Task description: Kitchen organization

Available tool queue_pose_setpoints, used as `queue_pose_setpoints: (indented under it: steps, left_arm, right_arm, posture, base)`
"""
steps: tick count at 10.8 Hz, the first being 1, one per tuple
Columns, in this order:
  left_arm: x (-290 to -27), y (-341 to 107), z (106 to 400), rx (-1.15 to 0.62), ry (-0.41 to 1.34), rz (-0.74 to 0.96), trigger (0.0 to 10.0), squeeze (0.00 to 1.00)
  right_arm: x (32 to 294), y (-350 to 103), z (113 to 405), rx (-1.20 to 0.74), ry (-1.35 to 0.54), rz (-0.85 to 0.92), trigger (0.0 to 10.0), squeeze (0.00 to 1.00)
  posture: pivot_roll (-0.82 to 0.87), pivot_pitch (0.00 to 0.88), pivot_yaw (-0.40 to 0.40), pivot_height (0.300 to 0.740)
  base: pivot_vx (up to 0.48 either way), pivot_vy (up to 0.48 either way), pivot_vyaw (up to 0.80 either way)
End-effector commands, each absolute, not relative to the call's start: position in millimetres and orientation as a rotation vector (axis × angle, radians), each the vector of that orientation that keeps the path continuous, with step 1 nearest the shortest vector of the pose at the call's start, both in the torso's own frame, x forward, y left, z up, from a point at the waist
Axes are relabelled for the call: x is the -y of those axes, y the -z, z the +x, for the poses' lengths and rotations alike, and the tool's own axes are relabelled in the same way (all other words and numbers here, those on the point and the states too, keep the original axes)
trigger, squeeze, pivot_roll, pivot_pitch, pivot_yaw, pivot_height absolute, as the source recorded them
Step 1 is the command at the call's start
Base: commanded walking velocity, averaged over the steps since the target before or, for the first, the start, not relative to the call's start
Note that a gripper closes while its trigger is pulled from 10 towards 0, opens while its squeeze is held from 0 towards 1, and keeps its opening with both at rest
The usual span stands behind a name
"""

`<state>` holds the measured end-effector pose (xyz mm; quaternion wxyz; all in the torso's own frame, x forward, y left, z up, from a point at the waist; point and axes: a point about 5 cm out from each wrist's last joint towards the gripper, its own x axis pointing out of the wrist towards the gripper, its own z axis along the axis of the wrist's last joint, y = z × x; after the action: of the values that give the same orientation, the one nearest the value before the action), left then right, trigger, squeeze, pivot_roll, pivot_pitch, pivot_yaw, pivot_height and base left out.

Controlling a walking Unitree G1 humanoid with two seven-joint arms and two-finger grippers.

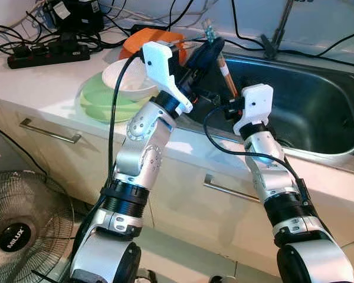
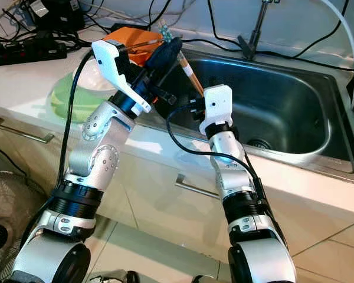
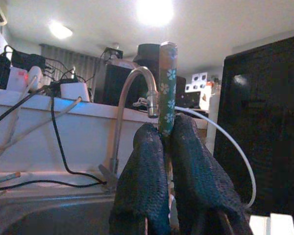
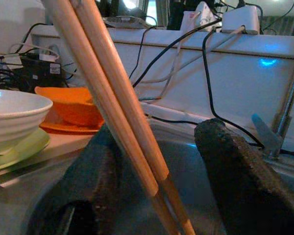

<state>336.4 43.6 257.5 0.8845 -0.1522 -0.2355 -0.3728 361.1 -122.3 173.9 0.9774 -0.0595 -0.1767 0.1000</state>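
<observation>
Chopsticks [image 1: 227,75]: a wooden pair with green flowered tops, slanting above the sink's [image 1: 318,112] 9 o'clock rim.
Left gripper [image 1: 207,52]: fingers clamped on the flowered tops.
Right gripper [image 4: 161,161]: fingers apart, either side of the lower shafts.
Counter, 9 o'clock: white bowl [image 1: 127,79], green plates [image 1: 100,101], orange dish [image 1: 143,40].

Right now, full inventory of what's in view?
chopsticks: pair, wooden with flowered green tops, over sink's left edge
white bowl: one, on green plates
green plates: stack, counter left of sink
orange dish: one, behind bowl
sink: one, steel
faucet: one, steel, behind sink
power strip: one, black, counter's left
fan: one, black, floor left
left hand: shut on chopsticks
right hand: open around chopsticks
</observation>
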Motion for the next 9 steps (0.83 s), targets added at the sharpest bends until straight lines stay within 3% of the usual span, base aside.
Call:
queue_pose_setpoints:
  steps: [1, 9]
  left_arm:
    - [-45.2, -257.6, 335.5, 0.489, 0.77, -0.304, 10.0, 0.0]
    - [-51.5, -258.3, 340.5, 0.487, 0.709, -0.312, 10.0, 0.0]
  right_arm:
    - [123.1, -178.2, 362.4, 0.375, -0.201, -0.118, 0.0, 0.0]
    - [123.4, -177.6, 362.2, 0.374, -0.212, -0.114, 0.0, 0.0]
  posture:
    - [0.05, 0.0, 0.03, 0.74]
    - [0.05, 0.012, 0.026, 0.74]
  base:
    - [0.0, 0.0, 0.0]
    - [0.0, 0.0, 0.0]
